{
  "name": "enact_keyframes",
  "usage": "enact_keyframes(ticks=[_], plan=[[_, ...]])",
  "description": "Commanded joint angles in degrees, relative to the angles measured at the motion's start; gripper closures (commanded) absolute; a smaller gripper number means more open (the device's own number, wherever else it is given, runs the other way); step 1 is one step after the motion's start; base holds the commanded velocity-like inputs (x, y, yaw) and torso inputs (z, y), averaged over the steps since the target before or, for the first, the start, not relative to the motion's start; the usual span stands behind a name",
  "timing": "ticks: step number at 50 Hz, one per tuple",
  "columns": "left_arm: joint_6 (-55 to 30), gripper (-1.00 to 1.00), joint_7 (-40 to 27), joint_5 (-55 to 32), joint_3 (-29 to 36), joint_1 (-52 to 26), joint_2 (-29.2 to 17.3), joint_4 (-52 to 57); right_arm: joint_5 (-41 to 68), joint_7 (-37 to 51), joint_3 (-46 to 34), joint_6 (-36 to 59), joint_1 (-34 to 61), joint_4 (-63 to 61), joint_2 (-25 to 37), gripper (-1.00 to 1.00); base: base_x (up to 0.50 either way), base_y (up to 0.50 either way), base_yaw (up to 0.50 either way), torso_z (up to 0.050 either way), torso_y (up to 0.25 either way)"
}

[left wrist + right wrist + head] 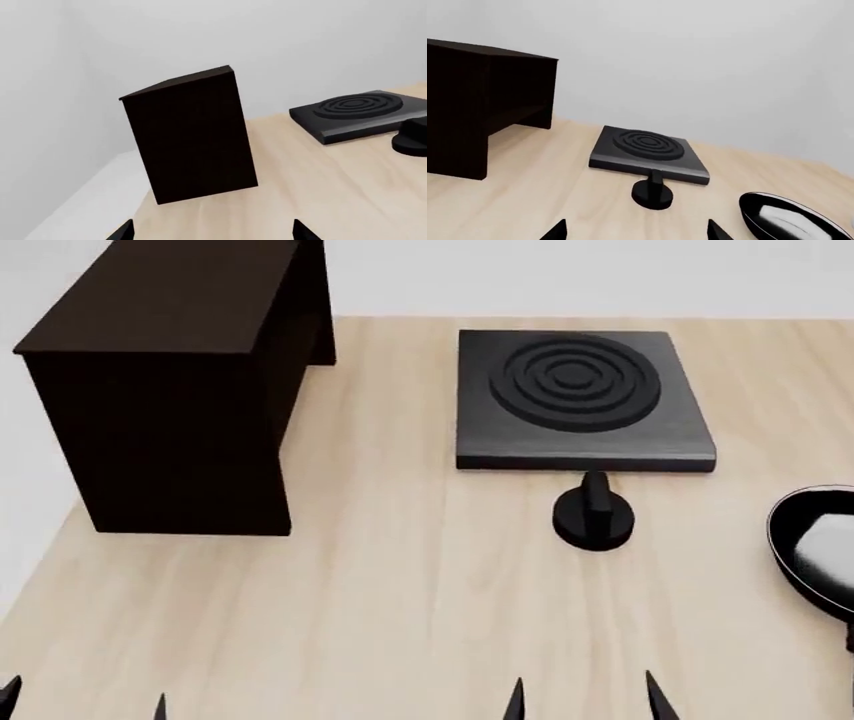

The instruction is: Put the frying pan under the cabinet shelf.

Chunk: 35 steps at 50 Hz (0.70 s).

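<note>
The frying pan lies at the table's right edge, partly cut off, with a thin light rim and a pale glossy inside; it also shows in the right wrist view. Its handle is out of view. The cabinet shelf stands at the far left, dark brown; it shows in the left wrist view and the right wrist view. My left gripper is open and empty at the near left. My right gripper is open and empty at the near edge, left of the pan.
A square black plate with concentric rings lies at the back centre. A small black round knob stands just in front of it. The light wooden table ends at the left beside the cabinet; a white wall is behind.
</note>
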Motion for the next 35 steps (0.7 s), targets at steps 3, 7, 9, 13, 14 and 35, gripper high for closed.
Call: enact_keyframes(ticks=[3,7,9,13,14,35], plan=[[-0.28,-1.0,-0.87,-0.53,1.0,-0.15,-0.75,0.26,0.17,0.67,-0.21,0.43,0.24,-1.05,0.89,-1.0,0.5,0.0,0.0,0.05,0.052],[-0.33,-1.0,-1.14,-0.75,1.19,-0.19,-0.97,0.3,0.25,0.85,-0.23,0.83,0.27,-1.31,1.05,-1.0,0.5,0.0,0.0,0.05,0.053],[-0.37,-1.0,-1.26,-0.81,1.33,-0.23,-1.07,0.27,0.26,0.93,-0.29,0.97,0.29,-1.44,1.12,-1.0,0.5,0.0,0.0,0.05,0.053],[-0.59,-1.0,-1.55,-0.94,1.53,-0.18,-1.26,0.61,0.33,1.1,-0.26,1.24,0.29,-1.9,1.33,-1.0,0.5,0.0,0.0,0.05,0.052],[-0.6,-1.0,-1.57,-0.98,1.56,-0.19,-1.28,0.61,0.38,1.13,-0.27,1.23,0.29,-1.9,1.36,-1.0,0.5,0.0,0.0,0.05,0.053],[-0.36,-1.0,-2.27,-1.41,2.22,-0.08,-2.02,0.64,1.13,1.35,-1.04,1.43,0.21,-2.54,2.06,-1.0,0.5,0.0,0.0,0.05,0.053]])
